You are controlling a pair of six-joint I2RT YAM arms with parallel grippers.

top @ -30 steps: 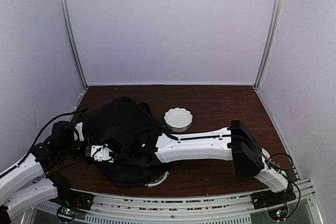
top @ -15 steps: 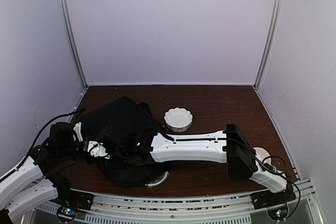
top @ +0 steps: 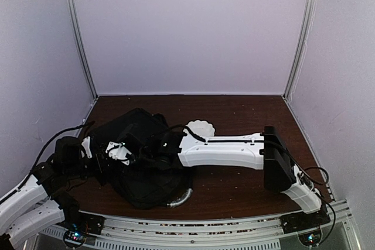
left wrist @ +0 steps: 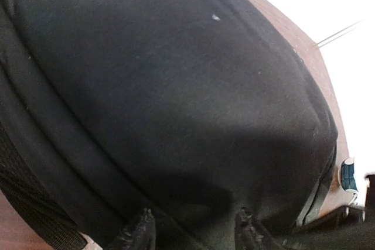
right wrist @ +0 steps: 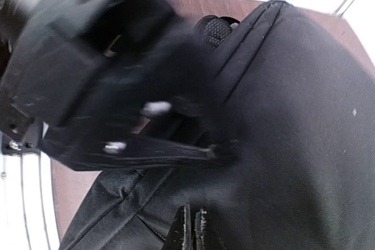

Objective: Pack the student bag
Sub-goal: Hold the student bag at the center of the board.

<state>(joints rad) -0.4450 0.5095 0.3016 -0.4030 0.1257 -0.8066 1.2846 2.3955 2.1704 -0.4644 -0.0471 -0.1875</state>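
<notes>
The student bag point(top: 146, 187) is a large black fabric backpack lying at the table's front left, with its silvery curved handle point(top: 179, 198) toward the near edge. My left gripper point(top: 101, 157) is pushed against its left side. In the left wrist view the left gripper point(left wrist: 193, 231) stands open, with bulging bag fabric point(left wrist: 176, 86) filling the gap between its tips. My right gripper point(top: 120, 151) reaches across the bag top from the right. Seen from the right wrist, the right gripper point(right wrist: 190, 229) is shut, just over the fabric point(right wrist: 304, 115), and I see nothing clamped in it.
A white scalloped bowl point(top: 198, 126) stands behind the bag, partly covered by the right forearm point(top: 225, 150). The left arm's dark body point(right wrist: 88, 68) looms blurred close ahead of the right wrist camera. Brown tabletop point(top: 246, 115) stretches to the back and right.
The right arm has swung toward the back, over the bag, now overlapping the bowl, and its jaws have closed. The left jaws have spread wider. The bag has shifted slightly.
</notes>
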